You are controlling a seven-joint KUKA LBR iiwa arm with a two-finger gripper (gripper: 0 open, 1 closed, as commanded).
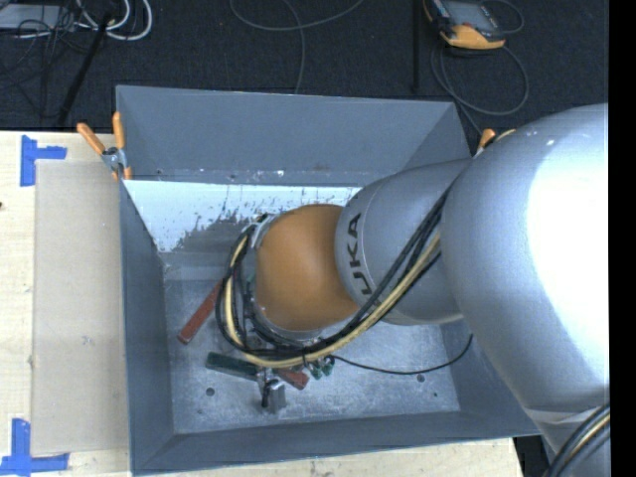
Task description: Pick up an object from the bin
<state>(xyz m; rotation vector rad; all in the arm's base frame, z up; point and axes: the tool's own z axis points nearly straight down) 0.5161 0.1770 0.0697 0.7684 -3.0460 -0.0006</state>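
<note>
Our hand (270,394) sits low in the grey metal bin (149,366), near its front wall, under the orange wrist cover (298,266); we cannot tell whether it is open. Just beside it lie a dark green flat strip (231,364) and a short red piece (292,377); a reddish-brown stick (199,318) lies further left, on bare floor.

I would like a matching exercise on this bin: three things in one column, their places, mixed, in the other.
1. red-brown stick
2. dark flat bar
3. orange cover

a. on the arm, at its wrist, above the middle of the bin
b. on the floor, left of the wrist, slanted
c. on the floor, below the wrist in the view

Pairs: 1-b, 2-c, 3-a
</note>
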